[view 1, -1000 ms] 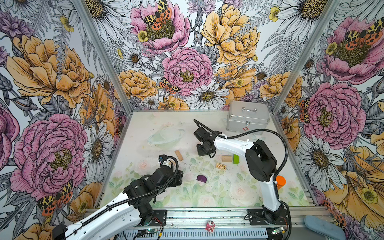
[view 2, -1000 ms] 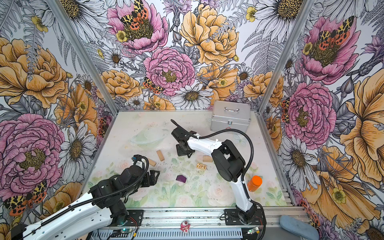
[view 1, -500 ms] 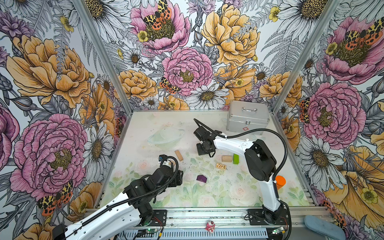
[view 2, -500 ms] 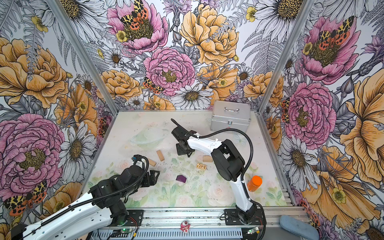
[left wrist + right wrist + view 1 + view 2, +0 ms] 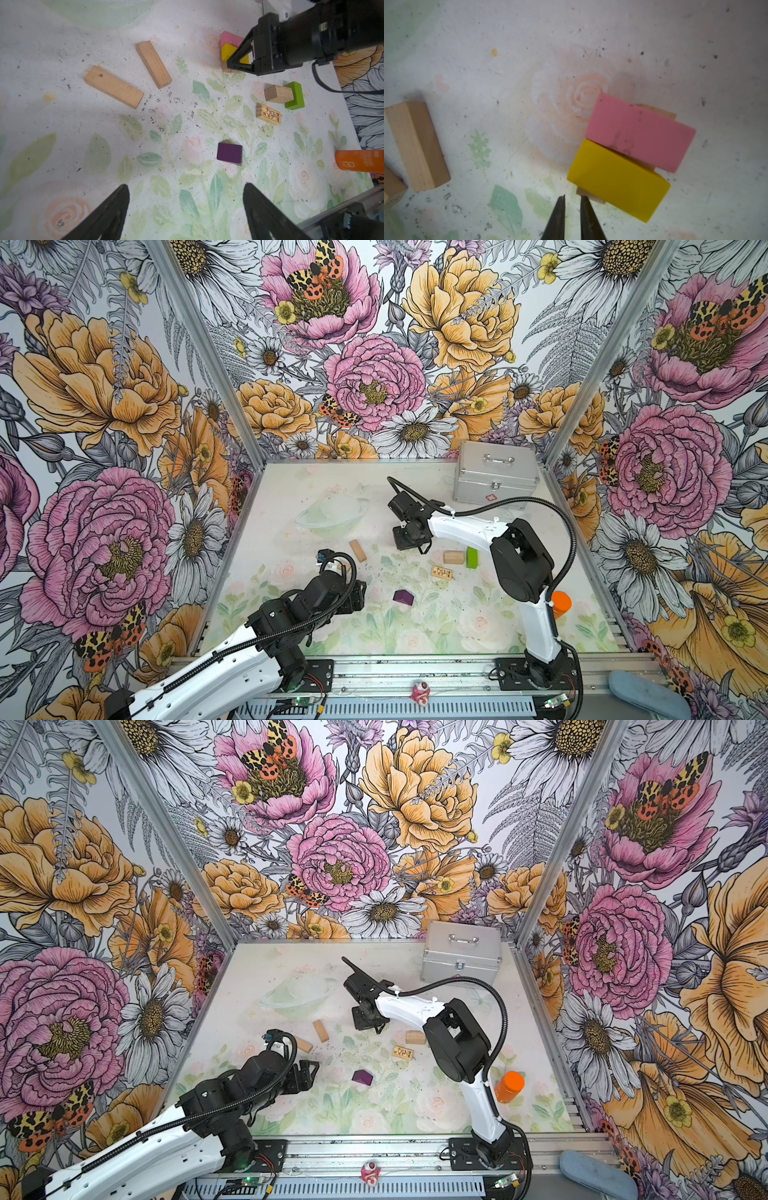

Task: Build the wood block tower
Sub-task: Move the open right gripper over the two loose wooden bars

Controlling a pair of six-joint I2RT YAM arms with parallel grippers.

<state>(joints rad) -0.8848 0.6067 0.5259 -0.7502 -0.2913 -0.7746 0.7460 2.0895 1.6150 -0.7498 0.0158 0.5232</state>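
Right wrist view: tower (image 5: 629,149) barely begun. Pink block (image 5: 640,132) and yellow block (image 5: 618,180) lay side by side, touching, on a tan base block (image 5: 662,113) that peeked out beneath them. Right gripper (image 5: 573,197) sat just beside the yellow end. Its tips were parted by a thin slit, with nothing between them. In both top views that gripper's body hid the stack. Left gripper (image 5: 185,186) hung low over the mat (image 5: 62,145), fingers spread wide and empty, with the purple block (image 5: 229,153) near them.

Left to do, my read: most of it.
- Long tan plank (image 5: 113,87) and second tan plank (image 5: 153,64) lay loose, near each other, not touching.
- Short tan block (image 5: 276,93) butted against the green block (image 5: 295,95).
- Printed picture block (image 5: 268,114) sat just beside those.
- Purple block lay alone; it looked like the cap piece, so probably last.

Around: orange bottle (image 5: 359,161) stood near the right arm's base and silver case (image 5: 496,472) sat in the far corner. Both were well apart from the stack and not blocking. The main thing in the way was the right arm (image 5: 465,526) itself, over the stack. It would have to back out without clipping the yellow block. Green touching the short tan block could make that pick fiddly.
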